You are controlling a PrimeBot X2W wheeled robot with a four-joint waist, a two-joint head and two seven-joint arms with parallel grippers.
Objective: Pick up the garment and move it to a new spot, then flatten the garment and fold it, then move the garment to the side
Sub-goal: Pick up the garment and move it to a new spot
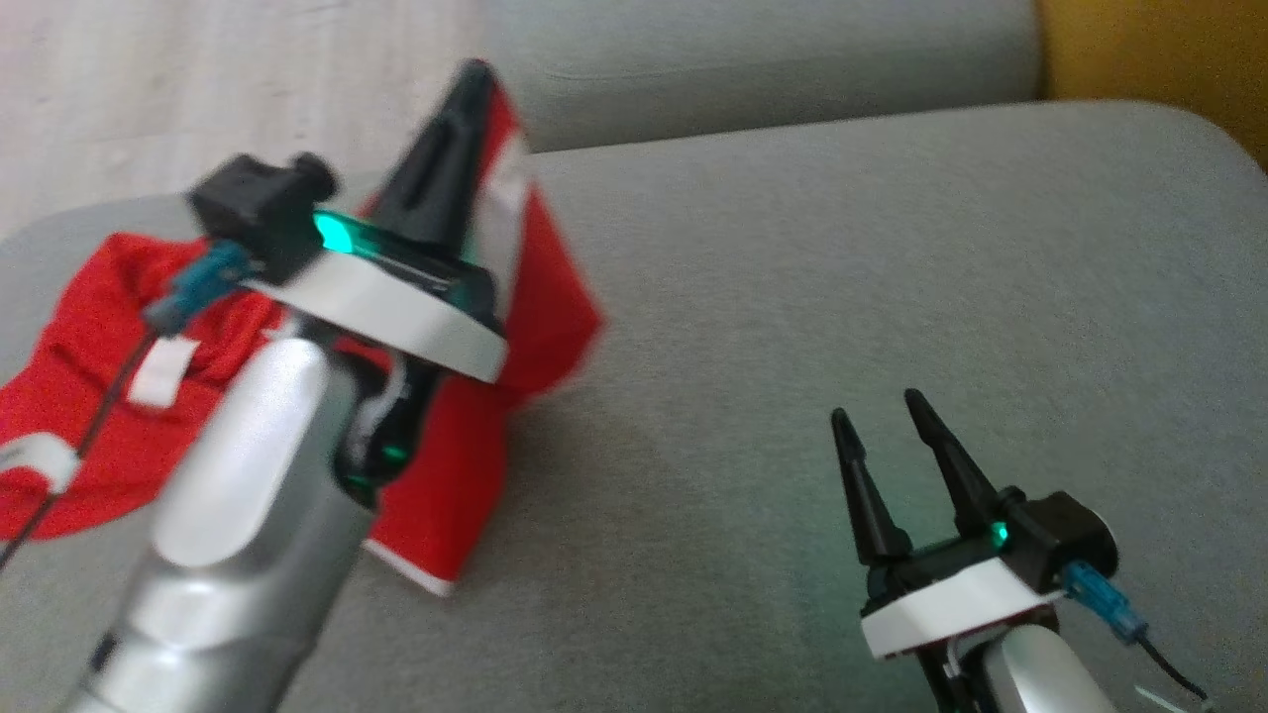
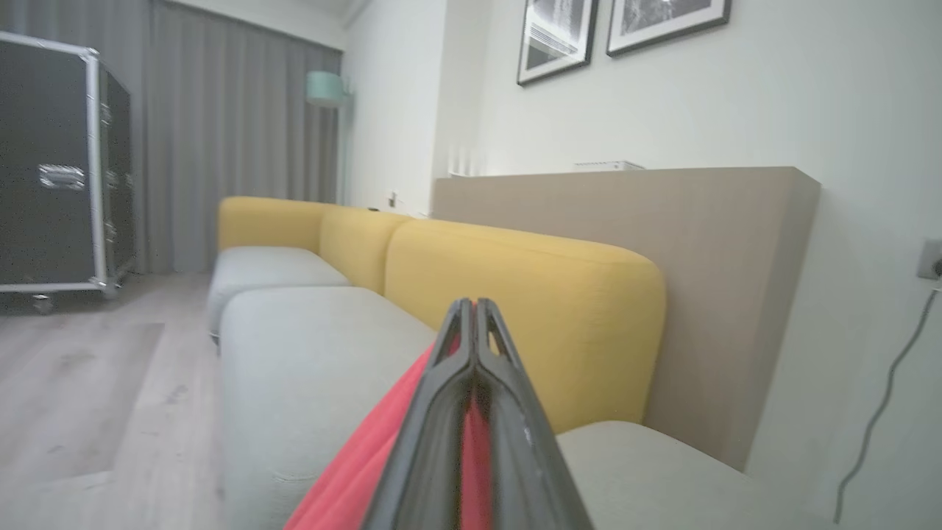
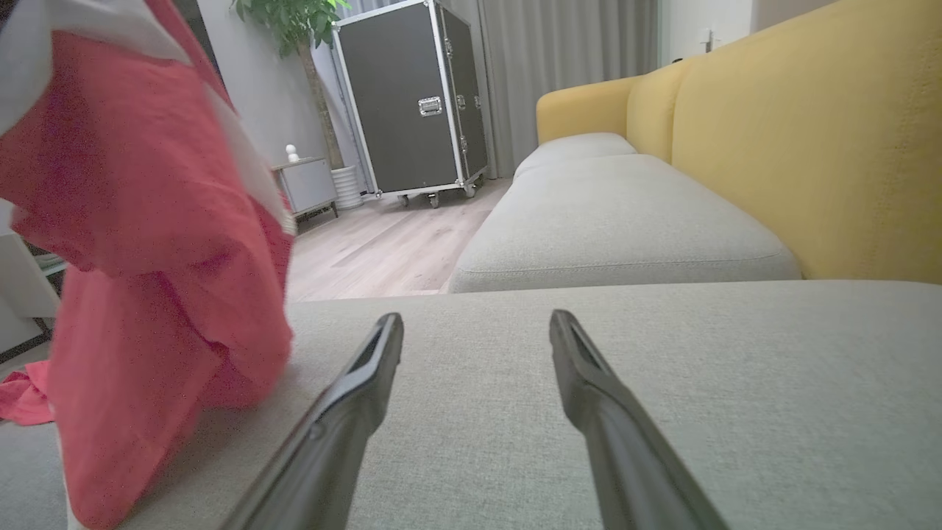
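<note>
A red garment (image 1: 540, 297) with white trim is pinched between the pressed-together fingers of the left gripper (image 1: 472, 84). It is held up at the left of the grey sofa seat (image 1: 842, 248), with its lower part hanging over the cushion. The right gripper (image 1: 880, 416) is seen at the near right, fingers spread and empty, apart from the cloth.

We see a long sofa (image 3: 625, 213) with grey seat cushions (image 2: 309, 353) and yellow backrests (image 3: 809, 147) standing on a pale wooden floor (image 3: 368, 250), a wood-toned panel (image 2: 662, 213) behind it. Two framed pictures (image 2: 556, 37) hang on the white wall (image 2: 736, 103) above, and grey curtains (image 2: 221, 147) close the far end beside a teal lamp (image 2: 325, 88). A black wheeled flight case (image 3: 412, 103) stands near a potted plant (image 3: 294, 22).
</note>
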